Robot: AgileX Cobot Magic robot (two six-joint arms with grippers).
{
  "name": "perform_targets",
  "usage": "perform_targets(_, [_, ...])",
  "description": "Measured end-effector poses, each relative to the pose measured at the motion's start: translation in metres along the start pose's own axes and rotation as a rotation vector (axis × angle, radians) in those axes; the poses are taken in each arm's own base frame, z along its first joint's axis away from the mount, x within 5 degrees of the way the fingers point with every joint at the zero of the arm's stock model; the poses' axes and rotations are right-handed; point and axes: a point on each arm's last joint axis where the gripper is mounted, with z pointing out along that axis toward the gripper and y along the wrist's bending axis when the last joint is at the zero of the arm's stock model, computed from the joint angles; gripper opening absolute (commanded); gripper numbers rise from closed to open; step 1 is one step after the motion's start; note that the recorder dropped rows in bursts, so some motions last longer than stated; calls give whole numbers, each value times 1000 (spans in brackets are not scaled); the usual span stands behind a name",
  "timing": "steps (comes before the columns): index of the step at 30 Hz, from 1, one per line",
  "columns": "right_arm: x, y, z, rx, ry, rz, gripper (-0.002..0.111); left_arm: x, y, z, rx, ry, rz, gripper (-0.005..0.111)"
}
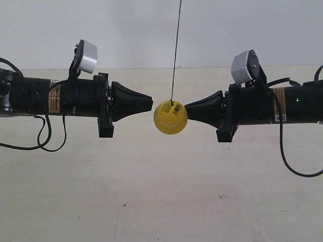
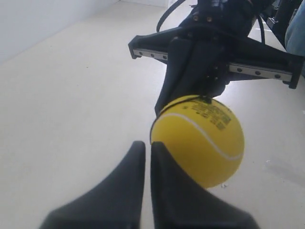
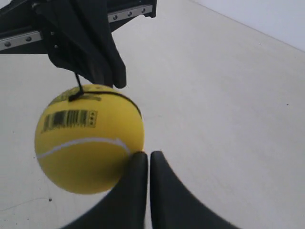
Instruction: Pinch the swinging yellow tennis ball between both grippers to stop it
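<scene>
**Item:** ball (image 1: 170,117), yellow, hanging on a string (image 1: 176,50) between two facing arms (image 1: 50,96), over a pale surface (image 1: 161,201)

**Progress:** pinch half made, by my reading
- Gripper at the exterior view's right (image 1: 187,107): tip against the ball's side
- Gripper at the exterior view's left (image 1: 150,104): just beside the ball, a narrow gap showing
- Left to do: contact on both sides at once
- Whether the ball is swinging cannot be told from one moment

**Pincers**
- Left gripper (image 2: 147,145): fingers (image 2: 121,191) pressed together into one point, holding nothing, ball just beyond the tip
- Right gripper (image 3: 147,155): likewise pressed together and holding nothing, tip at the ball's edge, touching or nearly so

**Materials, textures, shapes**
- Ball: round, matt, finely fuzzy, with a pale curved seam (image 2: 209,138); dark barcode (image 3: 69,119) and print near the top, where the string is fixed
- String: thin, dark, taut, running up out of view
- Fingers: black, smooth, hard-looking; broad at the base, tapering to a blunt tip, so that a pair forms a cone
- Arms: black cylinders with yellowish labels (image 1: 54,98) and loose black cables (image 1: 50,141); a white-grey box (image 1: 87,56) on top of each
- Surface: beige, flat, faintly scuffed
- Wall (image 1: 151,30): plain white
</scene>
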Motion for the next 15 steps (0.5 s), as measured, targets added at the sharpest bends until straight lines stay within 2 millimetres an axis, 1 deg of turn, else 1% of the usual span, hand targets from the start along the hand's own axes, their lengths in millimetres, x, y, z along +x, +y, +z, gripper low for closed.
perform_targets(5, [0,0,0,0,-2,1,0,0,0,0,1,1,-1,5])
perform_targets(13, [0,0,0,1,-4,2,0,22,1,6,40,48,-42,5])
perform_targets(15, [0,0,0,1,-4,2,0,24,0,7,52,46,-45,5])
